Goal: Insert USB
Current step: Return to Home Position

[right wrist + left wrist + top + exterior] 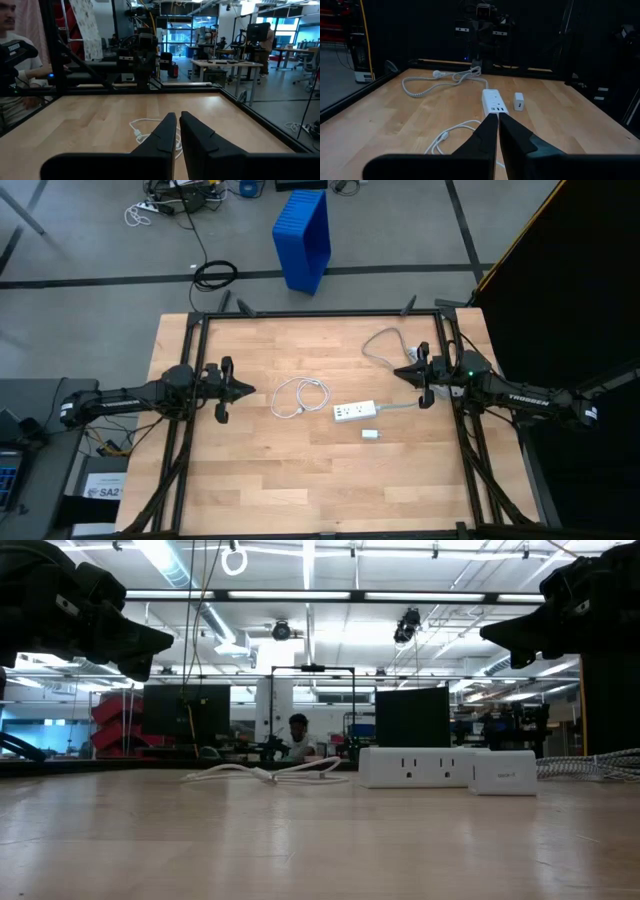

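The USB, a thin white cable [298,397] in loose loops, lies flat on the wooden table near its middle; it also shows in the left wrist view [451,137] and the right wrist view [142,131]. To its right lies a white power strip [354,411] with a grey cord [385,348], and a small white adapter [370,435] lies just in front of the strip. My left gripper [248,390] hovers shut at the table's left side, pointing level toward the cable. My right gripper [398,371] hovers shut at the right side, above the grey cord.
A black frame [320,313] runs around the table. Beyond the far edge a blue crate [303,238] and cables lie on the floor. A person [15,55] sits beyond the table's left side. Bare wood lies along the near half of the table [300,490].
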`<state>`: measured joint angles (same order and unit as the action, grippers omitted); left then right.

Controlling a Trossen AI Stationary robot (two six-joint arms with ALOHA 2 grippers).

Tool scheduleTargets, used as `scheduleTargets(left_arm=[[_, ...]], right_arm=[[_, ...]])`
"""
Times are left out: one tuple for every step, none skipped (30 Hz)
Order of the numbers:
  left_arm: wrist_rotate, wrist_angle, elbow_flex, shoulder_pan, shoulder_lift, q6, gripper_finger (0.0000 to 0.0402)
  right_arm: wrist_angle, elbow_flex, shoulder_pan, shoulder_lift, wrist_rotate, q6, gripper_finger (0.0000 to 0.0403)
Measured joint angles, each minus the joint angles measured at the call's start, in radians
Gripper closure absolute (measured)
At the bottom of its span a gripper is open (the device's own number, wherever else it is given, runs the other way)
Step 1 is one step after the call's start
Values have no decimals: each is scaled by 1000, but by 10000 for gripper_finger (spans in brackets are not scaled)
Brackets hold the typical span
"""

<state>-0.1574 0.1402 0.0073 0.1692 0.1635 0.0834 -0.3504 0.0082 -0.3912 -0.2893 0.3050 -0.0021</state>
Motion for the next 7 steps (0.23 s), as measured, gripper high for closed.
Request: scheduleTargets(left_arm=[[0, 0, 0, 0, 0, 0, 401], [0, 0, 0, 0, 0, 0, 401], [0, 0, 0, 0, 0, 0, 401], [0, 0, 0, 0, 0, 0, 401], [0, 0, 0, 0, 0, 0, 401], [0, 0, 0, 0, 0, 0, 401], [0, 0, 0, 0, 0, 0, 401]], right_arm=[[0, 0, 0, 0, 0, 0, 402], [0, 0, 0, 0, 0, 0, 401], [0, 0, 0, 0, 0, 0, 400], [0, 0, 0, 0, 0, 0, 399], [0, 0, 0, 0, 0, 0, 398], [0, 0, 0, 0, 0, 0, 397], [0, 0, 0, 0, 0, 0, 396]])
